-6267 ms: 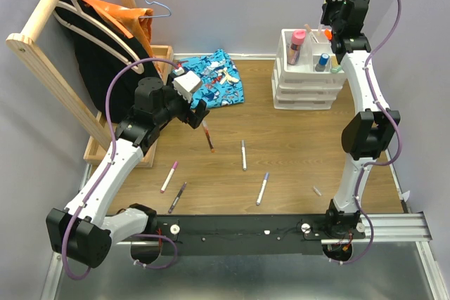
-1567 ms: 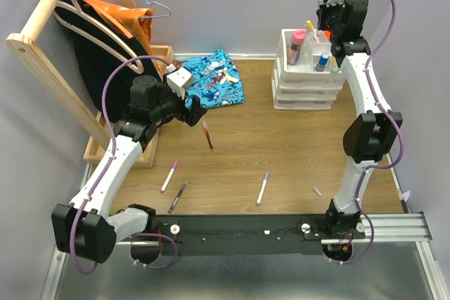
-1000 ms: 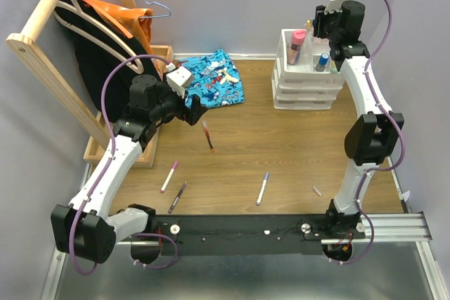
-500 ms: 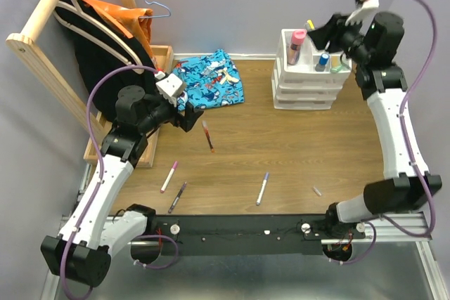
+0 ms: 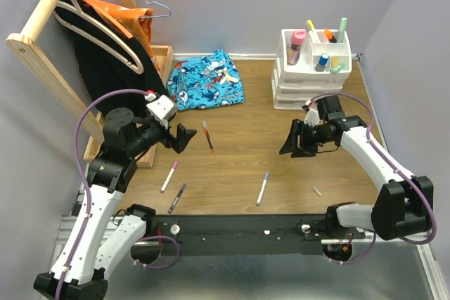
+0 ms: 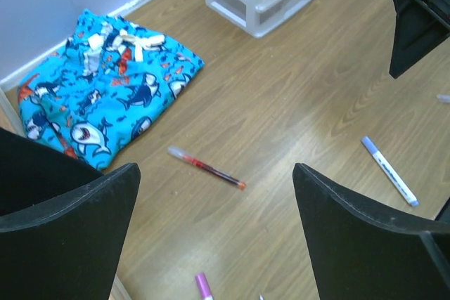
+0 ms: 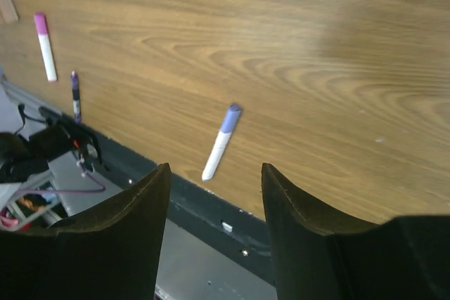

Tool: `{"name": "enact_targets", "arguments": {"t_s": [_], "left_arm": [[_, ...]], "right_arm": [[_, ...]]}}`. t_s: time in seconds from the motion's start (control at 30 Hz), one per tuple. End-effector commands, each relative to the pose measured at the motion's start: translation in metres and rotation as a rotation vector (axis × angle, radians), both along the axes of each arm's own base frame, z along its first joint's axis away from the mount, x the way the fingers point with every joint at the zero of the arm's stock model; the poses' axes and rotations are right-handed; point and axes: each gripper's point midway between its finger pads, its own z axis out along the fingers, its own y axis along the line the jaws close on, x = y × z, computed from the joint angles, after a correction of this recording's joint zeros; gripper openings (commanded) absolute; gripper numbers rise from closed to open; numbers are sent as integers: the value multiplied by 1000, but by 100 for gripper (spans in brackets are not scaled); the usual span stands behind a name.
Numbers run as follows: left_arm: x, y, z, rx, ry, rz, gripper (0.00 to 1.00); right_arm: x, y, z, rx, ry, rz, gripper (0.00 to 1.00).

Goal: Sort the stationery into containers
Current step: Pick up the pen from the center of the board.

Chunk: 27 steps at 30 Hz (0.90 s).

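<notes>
The white drawer organiser (image 5: pixel 308 83) stands at the back right, and its top compartments (image 5: pixel 330 53) hold a pink glitter tube (image 5: pixel 297 46), yellow, orange and green markers, and a blue-capped jar (image 5: pixel 322 61). On the wood lie a red pen (image 5: pixel 208 135) (image 6: pixel 206 167), a pink-capped marker (image 5: pixel 169 175) (image 7: pixel 46 46), a dark purple pen (image 5: pixel 177 197) (image 7: pixel 74 95) and a blue-capped white pen (image 5: pixel 262 188) (image 7: pixel 220 142). My left gripper (image 5: pixel 181 137) (image 6: pixel 215 194) hangs open and empty just left of the red pen. My right gripper (image 5: pixel 292 140) (image 7: pixel 214 173) is open and empty, low over the table and up-right of the blue-capped pen.
A blue shark-print cloth (image 5: pixel 207 80) (image 6: pixel 105 96) lies at the back centre. A wooden rack (image 5: pixel 42 61) with hangers and dark clothing stands at the left, by a wooden tray (image 5: pixel 163 54). A small clear cap (image 5: pixel 318 191) lies near the front right. The black rail (image 5: pixel 246 226) runs along the near edge.
My right arm swung down from above the organiser to low over the table's right middle, its jaws widening. A green marker now stands in the organiser. My left arm drew back left.
</notes>
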Motion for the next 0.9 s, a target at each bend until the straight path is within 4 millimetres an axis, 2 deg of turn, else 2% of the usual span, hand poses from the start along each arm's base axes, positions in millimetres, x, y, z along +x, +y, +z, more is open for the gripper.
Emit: {"name": "enact_targets", "arguments": {"t_s": [0.0,0.07,0.17,0.2,0.3,0.37,0.4,0.5,0.63,0.7,0.87], "left_arm": [[-13,7,-27,40,79,19,99],[-15,8,-32,44,90,20,99],[-14,9,-33,48,90,29,99],[-14,10,-33,49,91,30,99],[-12,11,-32,54,90,39,99],[-11,11,-33,57,96,43,99],[-10,11,-33,58,95,43,99],[-10,11,-38,59,105,43,99],[-9,12,-38,53,105,53,99],[-8,12,-41,54,111,56,99],[-5,12,-44,55,119,61,99]], "right_arm": [[-18,24,-8,19,84,41,62],[-23,35,-17,-2,109,73,62],[-23,41,-37,-92,135,75,60],[-20,38,-44,-149,128,63,57],[-11,40,-59,-238,136,58,55],[-7,46,-59,-273,128,65,55],[-4,40,-66,-340,128,52,54],[0,42,-66,-431,109,38,53],[0,59,-67,-466,116,45,52],[-1,62,-67,-494,123,29,49],[5,45,-61,-603,117,-55,46]]}}
